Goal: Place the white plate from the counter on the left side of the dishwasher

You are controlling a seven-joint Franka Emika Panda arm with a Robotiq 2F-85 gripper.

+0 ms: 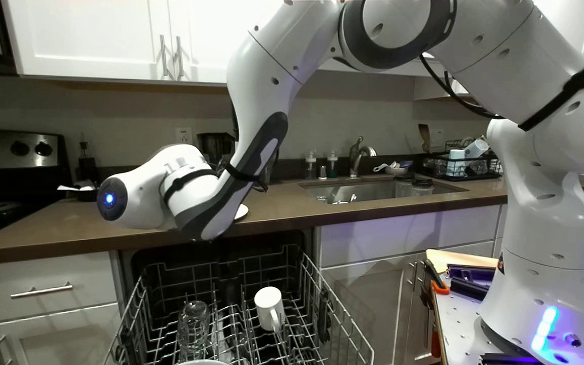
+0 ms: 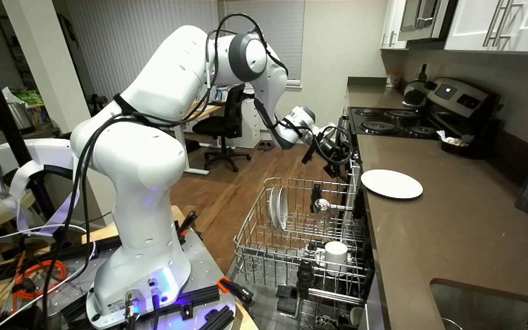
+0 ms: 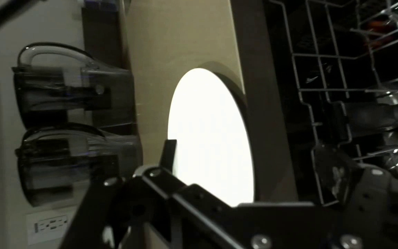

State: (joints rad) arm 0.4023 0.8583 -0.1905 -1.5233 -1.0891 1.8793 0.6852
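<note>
**Wide gripper (image 3: 246,146), white plate (image 2: 392,184)**

In an exterior view, the counter (image 2: 452,229) is at three o'clock from the dishwasher (image 2: 291,179). The gripper's fingers (image 3: 168,155) are far apart. The white plate lies on the counter at their four o'clock; I can't tell if they touch.

in an exterior view: faucet (image 1: 356,158) with two soap dispensers (image 1: 311,166) near it, black dish drainer (image 1: 467,177) holding a tilted cup (image 1: 476,148), wooden spatula (image 1: 424,136) just beside that, white mug (image 1: 268,306) near a clear glass (image 1: 193,324). stove (image 2: 385,123), microwave (image 2: 422,20) and white upper cabinets (image 1: 89,40) show in both exterior views; black office chair (image 2: 228,123) and shoes (image 2: 265,145) on the wood floor (image 2: 255,165), vertical blinds (image 2: 122,46) behind, in an exterior view. wrist view has two see-through pitchers (image 3: 47,98) side by side, wall outlet (image 3: 49,225) near them.
</note>
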